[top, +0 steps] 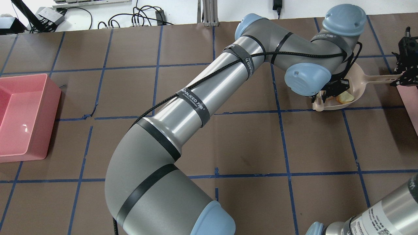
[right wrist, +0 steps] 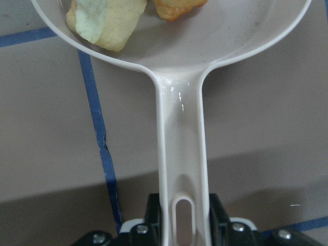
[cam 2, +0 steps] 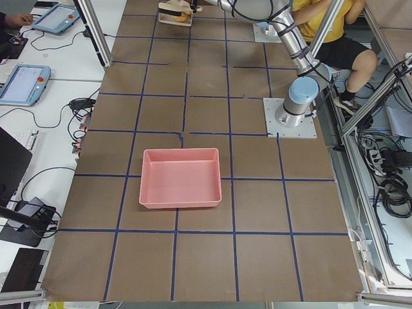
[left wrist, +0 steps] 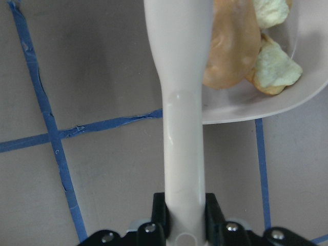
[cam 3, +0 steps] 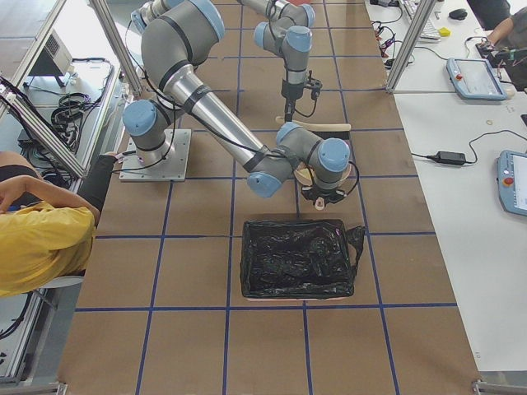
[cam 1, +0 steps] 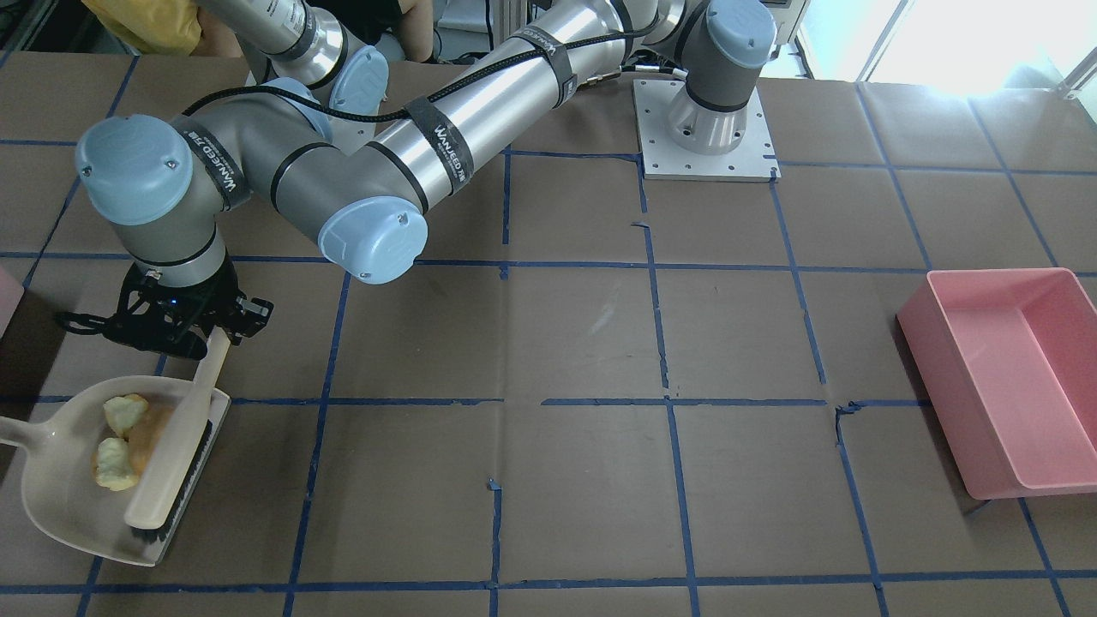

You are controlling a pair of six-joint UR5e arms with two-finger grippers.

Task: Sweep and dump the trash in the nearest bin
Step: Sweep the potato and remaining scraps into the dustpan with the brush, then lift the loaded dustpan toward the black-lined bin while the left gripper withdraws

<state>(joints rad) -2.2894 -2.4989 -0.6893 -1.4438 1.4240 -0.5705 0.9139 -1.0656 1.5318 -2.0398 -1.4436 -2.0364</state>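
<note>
A cream dustpan is held up above the table and holds the trash: a pale green-white chunk, an orange-and-white chunk and an orange-yellow oval. A cream brush with black bristles rests across the pan's open edge beside the lumps. My left gripper, reaching across the table, is shut on the brush handle. My right gripper is shut on the dustpan handle. The bin shows as a pale pink sliver right by the pan, and its edge also shows in the overhead view.
A large pink tray stands far off at the other end of the table. The left arm's long silver link spans the middle of the table. A person in a yellow shirt sits behind the robot.
</note>
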